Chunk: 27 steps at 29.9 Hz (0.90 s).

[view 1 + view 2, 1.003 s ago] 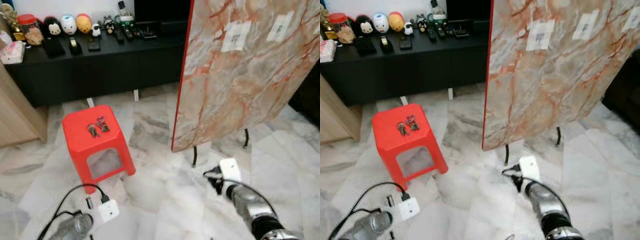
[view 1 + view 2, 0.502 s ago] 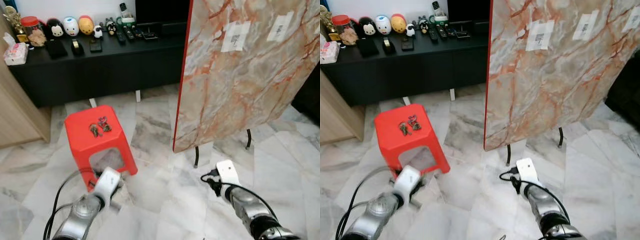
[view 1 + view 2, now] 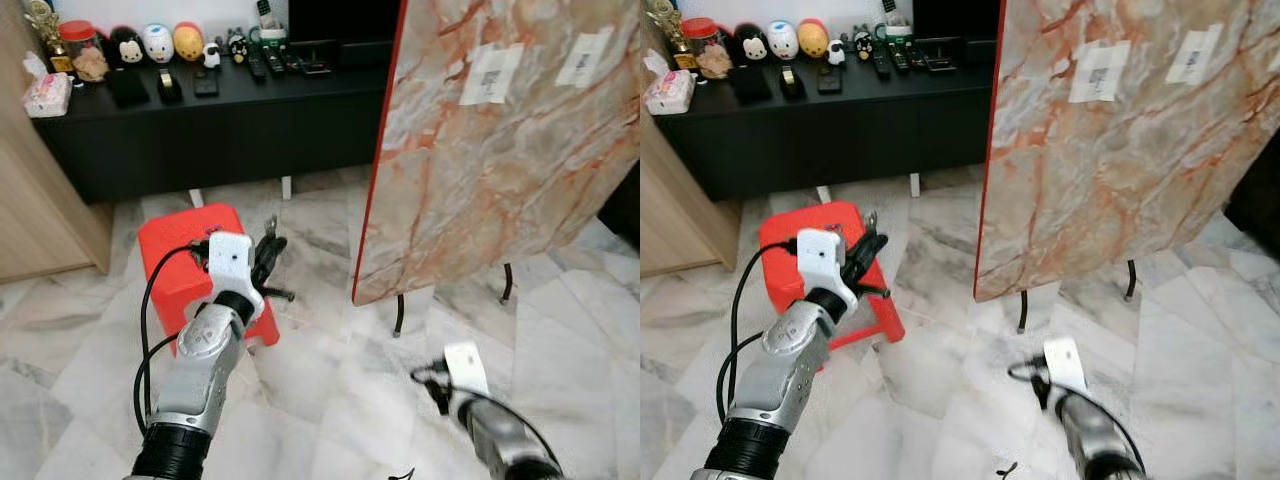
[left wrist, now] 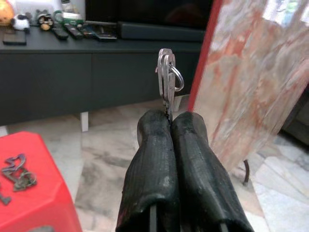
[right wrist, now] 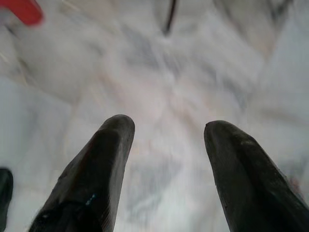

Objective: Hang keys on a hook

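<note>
Left gripper (image 4: 166, 118): I had its two black fingers pressed together on a set of keys (image 4: 166, 79), the pinch taken low on the metal so that the blades and the split ring stood proud of the tips; my judgement was that this left the ring free to be slipped over a hook. The left arm was raised over the red stool (image 3: 170, 245), the gripper pointing toward the black cabinet beside the marble-patterned board (image 3: 500, 150) that stood tilted on thin black legs. A second bunch of keys (image 4: 17, 171) lay flat on the stool top, apart from the one I held. Right gripper (image 5: 166, 140): its fingers stood well apart with nothing between them, low over the veined marble floor (image 3: 940, 380), moving beside the board's legs; I judged it was kept down there to stay clear of the working arm. Behind the stool ran a long black cabinet (image 3: 220, 130) carrying small figurines (image 3: 160, 42) and remote controls. Hard to make out: I could find no hook anywhere, and the two pale labels (image 3: 490, 75) on the board were too small to read; the board's upper part was cut off by the frame; the right wrist view was blurred, and the left arm hid much of the stool top in both head views
</note>
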### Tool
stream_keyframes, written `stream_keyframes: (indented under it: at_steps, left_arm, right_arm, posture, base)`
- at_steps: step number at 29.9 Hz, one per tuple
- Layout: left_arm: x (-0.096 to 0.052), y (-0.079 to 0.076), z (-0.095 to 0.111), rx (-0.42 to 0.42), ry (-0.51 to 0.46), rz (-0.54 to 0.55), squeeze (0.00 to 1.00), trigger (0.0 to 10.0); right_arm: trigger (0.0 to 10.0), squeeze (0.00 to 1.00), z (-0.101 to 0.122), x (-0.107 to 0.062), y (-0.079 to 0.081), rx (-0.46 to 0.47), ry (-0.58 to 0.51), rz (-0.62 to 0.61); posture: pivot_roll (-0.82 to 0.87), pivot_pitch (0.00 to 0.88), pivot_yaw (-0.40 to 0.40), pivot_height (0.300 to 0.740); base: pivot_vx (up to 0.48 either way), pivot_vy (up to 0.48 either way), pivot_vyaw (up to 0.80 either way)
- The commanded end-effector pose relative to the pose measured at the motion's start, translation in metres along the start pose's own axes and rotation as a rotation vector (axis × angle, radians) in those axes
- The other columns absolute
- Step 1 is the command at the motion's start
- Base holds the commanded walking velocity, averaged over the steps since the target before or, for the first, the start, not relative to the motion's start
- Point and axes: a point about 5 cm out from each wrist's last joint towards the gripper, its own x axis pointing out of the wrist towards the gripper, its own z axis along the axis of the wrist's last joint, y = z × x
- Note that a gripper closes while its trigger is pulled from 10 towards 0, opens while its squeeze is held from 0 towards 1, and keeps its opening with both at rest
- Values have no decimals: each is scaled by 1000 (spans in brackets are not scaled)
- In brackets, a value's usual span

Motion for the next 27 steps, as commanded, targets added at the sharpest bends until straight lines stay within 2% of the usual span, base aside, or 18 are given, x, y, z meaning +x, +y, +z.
stream_keyframes:
  at_steps: [1,2,3,5,12,16,20,23,27]
  left_arm:
    - [-3,-5,-3,-20,11,-10,0,10000]
    - [-2,-8,-3,-27,12,-18,0,10000]
    - [-2,-8,-3,-27,12,-18,0,10000]
    - [-3,-12,-3,-27,15,-27,0,10000]
    - [-1,-17,0,-29,11,-42,0,10000]
    - [-2,-18,-1,-34,17,-50,0,10000]
    - [-2,-20,-2,-32,21,-62,0,10000]
    - [-2,-22,-3,-30,21,-64,0,10000]
    - [-2,-23,-3,-30,21,-71,0,10000]
  right_arm:
    - [10000,0,-6,-1,-4,35,21,-21]
    - [10000,0,-19,-3,-5,52,54,-40]
    - [10000,0,-19,-3,-5,52,54,-40]
    - [10000,0,-33,-6,-5,81,88,-61]
    - [10000,0,-47,-8,7,127,101,-48]
    - [10000,0,-52,-9,8,107,119,-37]
    - [10000,0,-64,-13,3,94,154,-54]
    - [10000,0,-69,-15,-4,153,155,-64]
    - [10000,0,-74,-18,-12,135,176,-77]
  posture:
    - [118,90,-72,740]
    - [111,79,-71,740]
    - [111,79,-71,740]
    - [108,69,-73,740]
    - [106,54,-77,740]
    - [107,43,-83,740]
    - [104,32,-88,740]
    - [103,20,-88,740]
    - [101,9,-85,740]
  base:
    - [0,0,0]
    - [0,0,0]
    - [0,0,0]
    - [0,0,0]
    - [0,-143,0]
    - [0,-270,0]
    - [0,-270,0]
    - [0,-273,0]
    - [0,-302,0]
